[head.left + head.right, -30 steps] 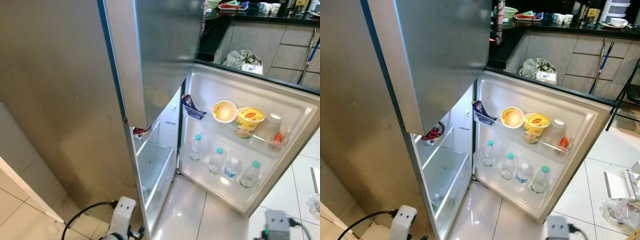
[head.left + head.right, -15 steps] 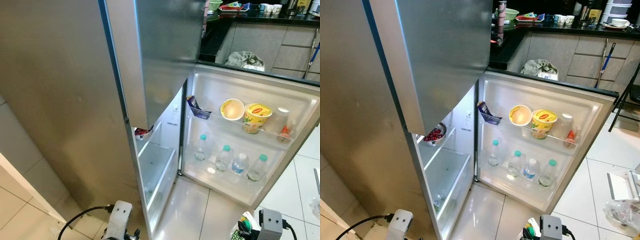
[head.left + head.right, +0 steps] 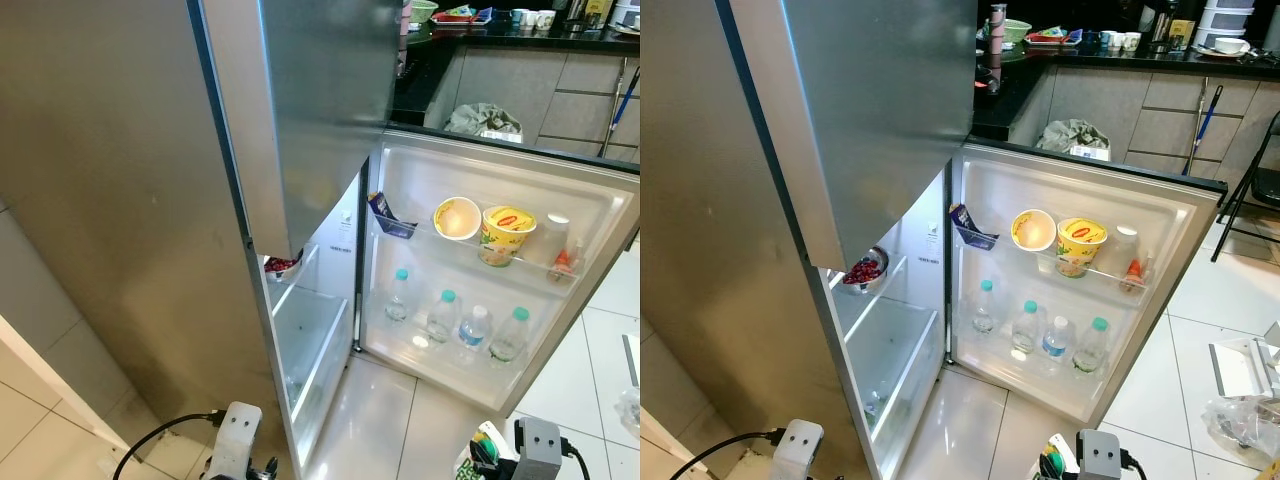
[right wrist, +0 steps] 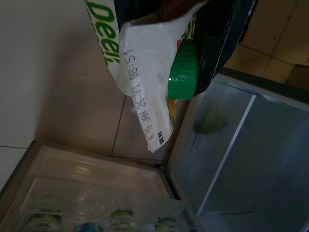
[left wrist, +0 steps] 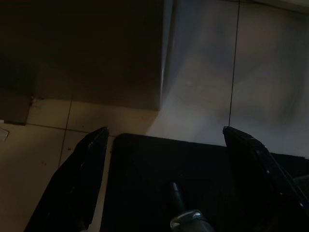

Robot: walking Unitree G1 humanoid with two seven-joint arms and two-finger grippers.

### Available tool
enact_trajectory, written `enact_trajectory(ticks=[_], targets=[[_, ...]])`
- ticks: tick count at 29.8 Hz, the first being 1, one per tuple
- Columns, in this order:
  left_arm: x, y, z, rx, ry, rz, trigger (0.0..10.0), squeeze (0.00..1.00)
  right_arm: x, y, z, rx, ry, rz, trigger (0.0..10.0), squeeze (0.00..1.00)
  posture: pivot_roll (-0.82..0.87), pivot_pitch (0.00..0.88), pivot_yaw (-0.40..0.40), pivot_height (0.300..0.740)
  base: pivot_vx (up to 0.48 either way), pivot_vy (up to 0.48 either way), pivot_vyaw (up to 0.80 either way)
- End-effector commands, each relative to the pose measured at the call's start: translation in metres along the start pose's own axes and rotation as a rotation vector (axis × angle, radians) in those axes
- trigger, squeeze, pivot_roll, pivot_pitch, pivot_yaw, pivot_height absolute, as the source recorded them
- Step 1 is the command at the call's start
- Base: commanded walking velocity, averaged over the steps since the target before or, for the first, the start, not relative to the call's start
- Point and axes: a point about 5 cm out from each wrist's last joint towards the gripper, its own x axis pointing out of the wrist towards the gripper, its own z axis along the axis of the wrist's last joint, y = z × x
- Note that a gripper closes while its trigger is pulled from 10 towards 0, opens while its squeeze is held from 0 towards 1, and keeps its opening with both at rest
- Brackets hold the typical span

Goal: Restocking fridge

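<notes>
Since a second ago, a carton with a green cap has come into the head views near the floor below the open fridge door (image 3: pixel 1160 195), clamped in the right gripper. Left gripper (image 5: pixel 164 159) hangs spread wide over floor tiles. Water bottles (image 3: pixel 1040 335) line the door's bottom shelf.

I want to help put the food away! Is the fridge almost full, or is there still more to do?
Done: the fridge door stands open, and its racks already hold water bottles and tubs. In hand: the right end effector grips a carton with a green cap, low in front of the fridge. Left: the carton needs a spot, and the glass shelf inside looks bare.
</notes>
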Motion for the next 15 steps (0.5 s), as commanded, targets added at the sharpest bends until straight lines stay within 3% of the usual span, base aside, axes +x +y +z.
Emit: enact_trajectory(ticks=[1,15], targets=[[-0.003,0.0,-0.011,-0.003,0.035,0.0,10.0,0.0,-0.003,-0.005,-0.005,-0.03,0.029,-0.051,10.0,0.0,-0.1,0.101,0.03,0.74,0.0,0.0,0.0],[-0.003,0.002,-0.014,-0.04,0.051,0.029,10.0,0.0,-0.01,-0.02,-0.014,-0.129,0.131,-0.187,10.0,0.0,-0.11,0.098,0.03,0.74,0.0,0.0,0.0]])
